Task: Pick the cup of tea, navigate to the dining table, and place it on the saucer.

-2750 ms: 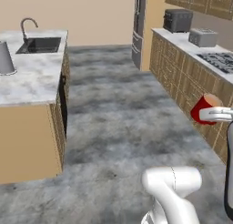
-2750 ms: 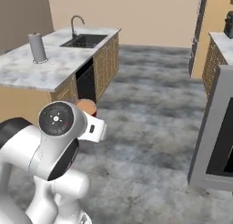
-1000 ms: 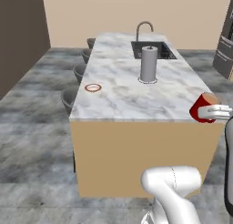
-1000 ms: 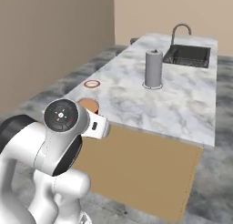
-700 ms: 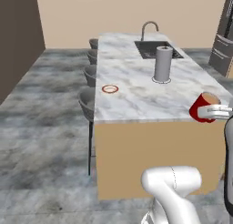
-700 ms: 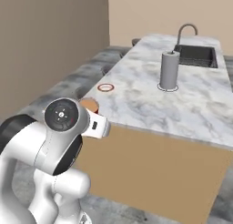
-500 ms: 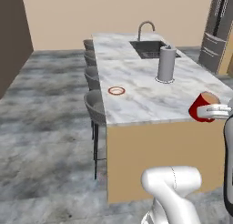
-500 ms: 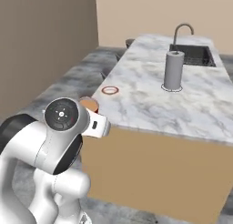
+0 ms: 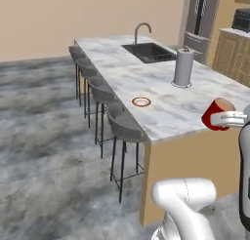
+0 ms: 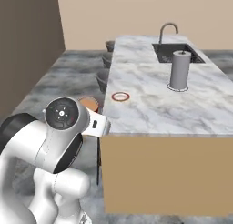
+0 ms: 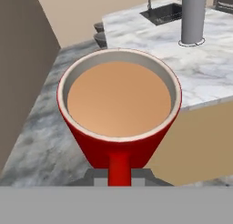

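The cup of tea (image 11: 119,104), a small red mug filled with brown liquid, is held up in the air by its handle, with my gripper (image 11: 119,175) shut on it. In the left base view the cup of tea (image 9: 216,114) hangs over the near edge of the dining table (image 9: 166,118), held by my gripper (image 9: 225,120). The saucer (image 9: 141,102), a small dish with a red rim, lies on the marble top near the stool side. From the right, the saucer (image 10: 120,97) sits beyond the cup of tea (image 10: 89,103), which peeks out behind my arm.
A grey paper-towel roll (image 9: 183,67) stands upright on the table, with a sink and tap (image 9: 148,50) beyond it. Several grey stools (image 9: 125,127) line the table's left side. A steel fridge (image 9: 199,18) and wooden cabinets stand at the back right.
The whole picture has shifted as the base moved; the table's near corner and stools now sit closer, at a new angle. The cup stays held in the same place.
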Robot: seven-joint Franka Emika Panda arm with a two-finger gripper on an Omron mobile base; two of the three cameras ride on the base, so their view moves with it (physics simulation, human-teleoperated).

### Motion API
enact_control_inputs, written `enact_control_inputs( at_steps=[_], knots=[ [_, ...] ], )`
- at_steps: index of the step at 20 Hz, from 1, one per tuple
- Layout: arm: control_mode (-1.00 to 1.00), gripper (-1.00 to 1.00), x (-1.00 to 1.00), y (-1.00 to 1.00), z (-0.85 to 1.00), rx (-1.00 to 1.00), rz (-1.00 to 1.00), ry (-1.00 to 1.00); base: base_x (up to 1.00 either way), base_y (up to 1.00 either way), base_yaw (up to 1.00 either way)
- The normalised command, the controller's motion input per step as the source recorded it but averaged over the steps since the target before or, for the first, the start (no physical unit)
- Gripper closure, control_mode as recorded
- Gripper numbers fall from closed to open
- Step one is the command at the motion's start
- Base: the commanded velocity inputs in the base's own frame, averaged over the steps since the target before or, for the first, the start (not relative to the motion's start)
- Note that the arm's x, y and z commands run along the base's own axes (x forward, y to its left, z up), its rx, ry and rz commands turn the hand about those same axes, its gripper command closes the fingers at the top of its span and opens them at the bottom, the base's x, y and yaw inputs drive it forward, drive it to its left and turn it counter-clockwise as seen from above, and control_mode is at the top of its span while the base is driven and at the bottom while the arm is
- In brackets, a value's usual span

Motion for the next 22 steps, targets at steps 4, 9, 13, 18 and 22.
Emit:
enact_control_inputs(
  at_steps=[4,9,13,18,22],
  knots=[
    [1.00,1.00,0.00,0.00,0.00,0.00,0.00,0.00,0.33,1.00,-0.48],
    [1.00,1.00,0.00,0.00,0.00,0.00,0.00,0.00,0.42,1.00,-0.55],
    [1.00,1.00,0.00,0.00,0.00,0.00,0.00,0.00,0.49,1.00,-0.56],
    [1.00,1.00,0.00,0.00,0.00,0.00,0.00,0.00,0.62,1.00,-0.58],
    [1.00,1.00,0.00,0.00,0.00,0.00,0.00,0.00,0.58,1.00,-0.60]
  ],
)
